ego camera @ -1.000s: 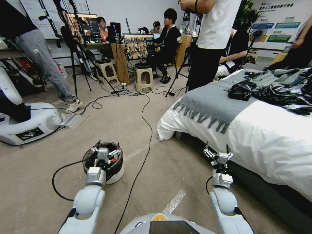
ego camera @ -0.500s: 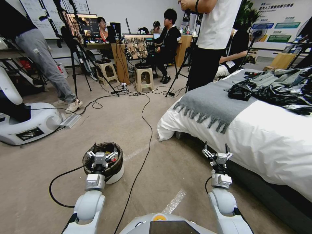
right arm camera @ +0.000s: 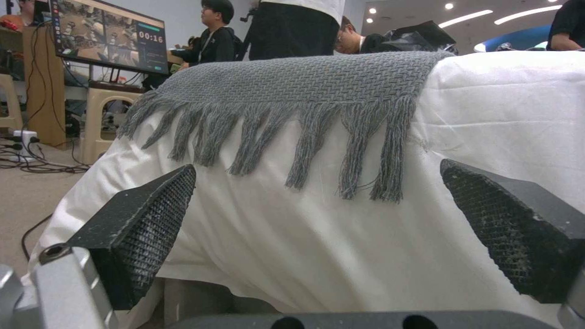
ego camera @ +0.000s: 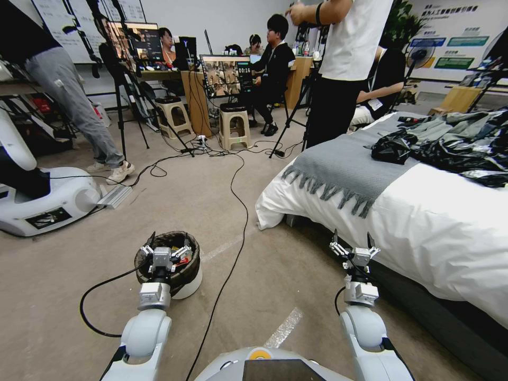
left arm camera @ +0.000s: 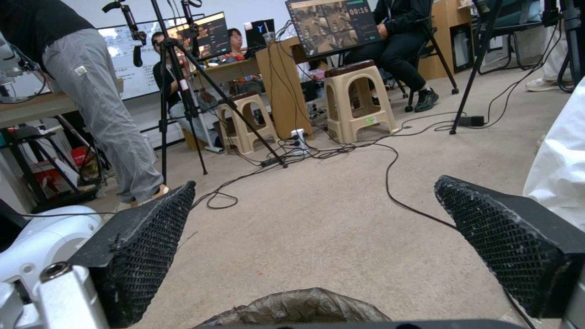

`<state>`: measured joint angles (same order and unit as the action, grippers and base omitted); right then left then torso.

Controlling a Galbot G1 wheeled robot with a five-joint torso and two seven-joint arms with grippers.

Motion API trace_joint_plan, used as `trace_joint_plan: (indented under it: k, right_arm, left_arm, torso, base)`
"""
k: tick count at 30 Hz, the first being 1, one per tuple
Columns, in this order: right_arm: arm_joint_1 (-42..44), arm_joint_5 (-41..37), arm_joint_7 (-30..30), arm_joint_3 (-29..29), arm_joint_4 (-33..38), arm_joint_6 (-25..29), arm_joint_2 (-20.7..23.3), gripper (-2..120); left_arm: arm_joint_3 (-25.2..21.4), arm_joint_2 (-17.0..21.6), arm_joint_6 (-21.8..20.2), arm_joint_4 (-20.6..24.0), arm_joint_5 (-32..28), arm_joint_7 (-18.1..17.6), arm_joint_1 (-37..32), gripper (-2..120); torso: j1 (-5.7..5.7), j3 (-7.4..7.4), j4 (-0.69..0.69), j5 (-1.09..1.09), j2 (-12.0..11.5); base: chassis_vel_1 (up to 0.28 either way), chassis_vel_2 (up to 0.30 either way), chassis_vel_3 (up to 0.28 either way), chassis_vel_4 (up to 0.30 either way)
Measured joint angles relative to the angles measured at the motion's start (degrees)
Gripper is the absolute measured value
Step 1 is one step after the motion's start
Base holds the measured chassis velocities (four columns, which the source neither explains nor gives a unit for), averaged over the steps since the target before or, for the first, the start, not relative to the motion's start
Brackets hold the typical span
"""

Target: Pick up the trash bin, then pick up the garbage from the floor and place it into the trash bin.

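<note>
The trash bin point(ego camera: 191, 283) is small, round and white, with a black liner point(ego camera: 188, 271) over its rim, and it stands on the carpet at my front left. My left gripper point(ego camera: 169, 241) hovers open just above its near rim. In the left wrist view the left gripper point(left arm camera: 317, 219) has its pads point(left arm camera: 152, 249) spread wide over a fold of the liner point(left arm camera: 299, 310). My right gripper point(ego camera: 352, 238) is open and holds nothing, close to the bed's side. In the right wrist view the right gripper point(right arm camera: 317, 201) faces the white sheet. The garbage on the floor is out of view.
A bed point(ego camera: 439, 233) with a white sheet, a grey fringed blanket point(ego camera: 344, 164) and black plastic bags point(ego camera: 450, 148) fills the right. A black cable point(ego camera: 233, 254) runs across the carpet beside the bin. Another robot's base point(ego camera: 47, 203) sits left; stools, tripods and people stand behind.
My left gripper has drawn back slightly toward me and to the left over the bin, and its cable loop shifted left with it. The right arm has stayed put.
</note>
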<state>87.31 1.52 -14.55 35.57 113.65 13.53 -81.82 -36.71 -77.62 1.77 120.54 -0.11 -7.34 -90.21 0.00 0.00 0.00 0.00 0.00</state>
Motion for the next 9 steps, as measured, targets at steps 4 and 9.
trace_joint_plan:
  k: [4,9]
  right_arm:
    - [0.0,-0.01,-0.01,0.0,0.0,-0.02,0.0,100]
    - [0.0,-0.02,-0.02,0.0,0.0,-0.03,0.0,100]
  left_arm:
    - [0.0,0.01,-0.03,0.0,-0.03,0.0,0.01,100]
    - [0.0,0.03,-0.05,0.0,-0.05,0.0,0.02,100]
  torso:
    - [0.0,0.0,0.0,0.0,0.0]
    - [0.0,0.0,0.0,0.0,0.0]
  base:
    - [0.0,0.0,0.0,0.0]
    - [0.0,0.0,0.0,0.0]
